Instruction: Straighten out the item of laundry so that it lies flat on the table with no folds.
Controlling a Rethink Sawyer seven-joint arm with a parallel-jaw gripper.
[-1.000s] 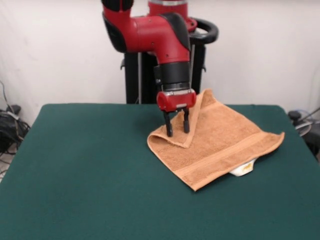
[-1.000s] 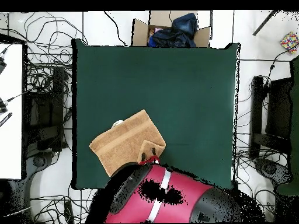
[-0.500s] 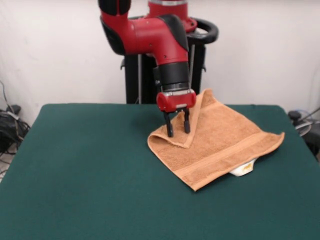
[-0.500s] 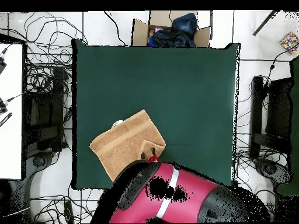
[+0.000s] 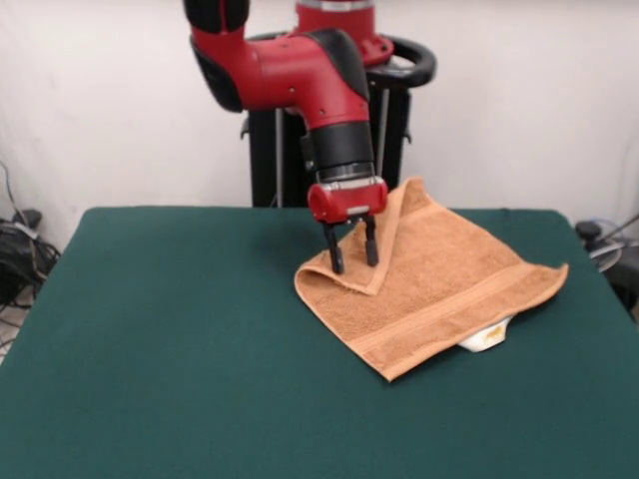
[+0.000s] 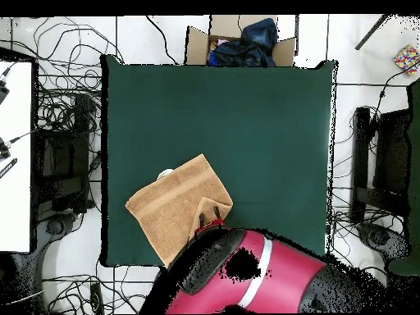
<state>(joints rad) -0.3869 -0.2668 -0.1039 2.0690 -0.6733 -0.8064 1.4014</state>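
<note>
Meanwhile, your gripper point(image 5: 350, 255), fingers spread, has barely shifted above the towel point(image 5: 439, 284)'s folded-over corner, so the fold remains in place.

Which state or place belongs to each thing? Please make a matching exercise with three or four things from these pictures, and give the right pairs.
Things:
1. towel
2. white object
3. gripper
4. table

States or places:
A. dark green top, mostly bare
B. open, jaws down at the folded corner
C. peeks out from under the towel's edge
D. orange-tan, one corner folded over

Pairs: 1-D, 2-C, 3-B, 4-A
</note>
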